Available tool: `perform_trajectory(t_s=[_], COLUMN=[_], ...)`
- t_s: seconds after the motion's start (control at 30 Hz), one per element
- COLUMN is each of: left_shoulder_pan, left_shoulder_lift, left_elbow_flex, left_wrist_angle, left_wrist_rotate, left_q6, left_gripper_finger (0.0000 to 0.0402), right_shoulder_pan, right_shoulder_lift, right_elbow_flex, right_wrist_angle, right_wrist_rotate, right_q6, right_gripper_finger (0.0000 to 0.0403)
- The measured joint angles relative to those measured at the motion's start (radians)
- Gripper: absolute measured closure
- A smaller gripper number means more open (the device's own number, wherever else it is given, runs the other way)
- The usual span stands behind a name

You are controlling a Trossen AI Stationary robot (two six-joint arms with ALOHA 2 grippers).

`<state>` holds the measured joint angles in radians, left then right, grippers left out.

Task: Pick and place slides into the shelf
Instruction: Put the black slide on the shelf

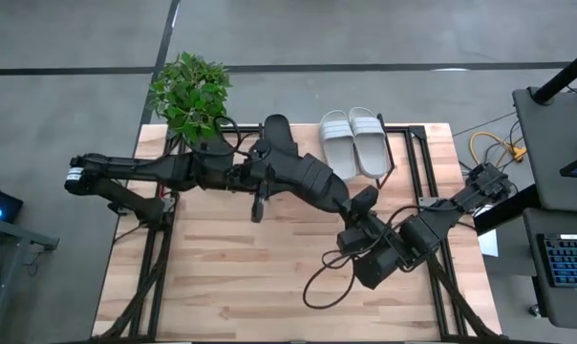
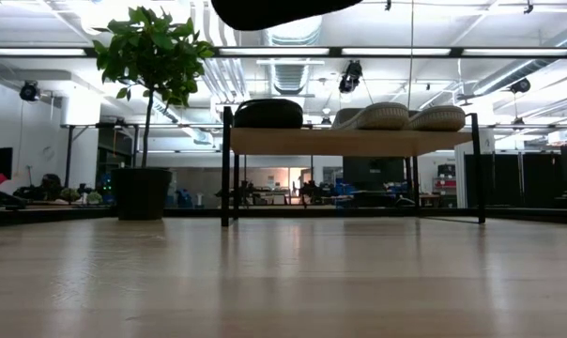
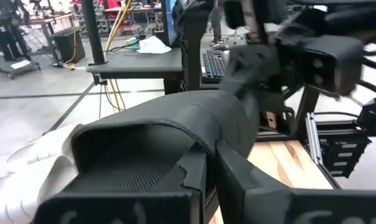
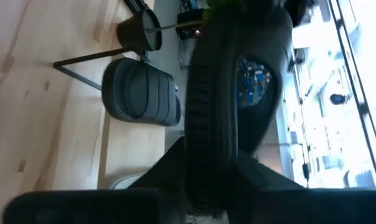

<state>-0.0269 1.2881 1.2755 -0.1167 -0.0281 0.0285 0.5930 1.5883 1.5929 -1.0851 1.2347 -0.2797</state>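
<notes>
A black slide hangs in the air over the table's middle, held between my two arms; its underside shows at the top of the low view. My left gripper is shut on its strap end. My right gripper is closed on its other end. On the shelf at the far edge, another black slide and two light grey slides rest on their soles, side by side. My left gripper pinches the edge of the slide's strap between its two fingers, coming level from the table's left. The slide reaches away from it, lifted clear of the table. My right gripper has the sole's edge between its two fingers, coming from the table's right. The slide lies about level in the hold, clear of the table.
A potted plant stands at the table's far left corner, beside the shelf. The shelf has bare plank between the black slide and the grey pair. Cables hang from my right arm over the wooden tabletop.
</notes>
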Motion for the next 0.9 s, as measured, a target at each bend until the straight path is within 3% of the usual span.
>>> perform_trajectory(t_s=[0.2, 0.5, 0.77, 0.9], left_shoulder_pan=[0.001, 0.000, -0.002, -0.006], left_shoulder_lift=[-0.040, -0.064, -0.066, -0.067], left_elbow_flex=[-0.006, -0.008, -0.026, -0.035], left_wrist_angle=[-0.014, -0.051, -0.051, -0.047], left_wrist_rotate=[-0.005, 0.019, 0.045, 0.045], left_q6=[0.055, 0.178, 0.222, 0.224], left_gripper_finger=[0.0401, 0.0401, 0.0401, 0.0401], right_shoulder_pan=[0.001, 0.009, 0.040, 0.125], right_shoulder_lift=[-0.030, -0.095, -0.187, -0.271], right_elbow_flex=[0.002, 0.002, -0.061, -0.260], right_wrist_angle=[-0.026, -0.094, -0.199, -0.203], right_wrist_rotate=[0.008, -0.004, 0.015, 0.177], right_q6=[0.111, 0.274, 0.748, 0.956], right_gripper_finger=[0.0264, 0.0241, 0.0246, 0.0254])
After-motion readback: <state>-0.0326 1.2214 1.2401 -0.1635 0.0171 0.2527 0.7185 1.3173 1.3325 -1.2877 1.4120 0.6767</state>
